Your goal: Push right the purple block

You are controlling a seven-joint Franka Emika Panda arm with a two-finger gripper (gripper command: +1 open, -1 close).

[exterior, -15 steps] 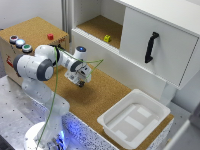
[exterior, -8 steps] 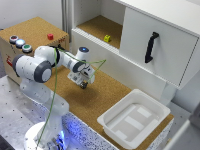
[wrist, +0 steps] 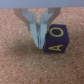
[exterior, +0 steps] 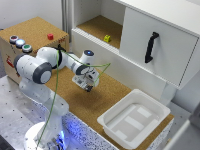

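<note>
In the wrist view the purple block (wrist: 56, 40), a cube with yellow letters on its faces, rests on the cork tabletop (wrist: 30, 67). My gripper (wrist: 40, 43) is shut with nothing between its fingers (wrist: 34, 29), and the fingertips stand right against the block's side. In the exterior view the gripper (exterior: 88, 85) is low over the cork surface in front of the cabinet. The block is hidden under the gripper in that view.
A white tray (exterior: 134, 120) lies toward the exterior view's right on the table. Behind stands a white cabinet with a black handle (exterior: 151, 47) and an open shelf holding a yellow block (exterior: 107, 38). A box with coloured buttons (exterior: 20, 43) sits at the left.
The gripper has moved a little toward the exterior view's right over the cork surface.
</note>
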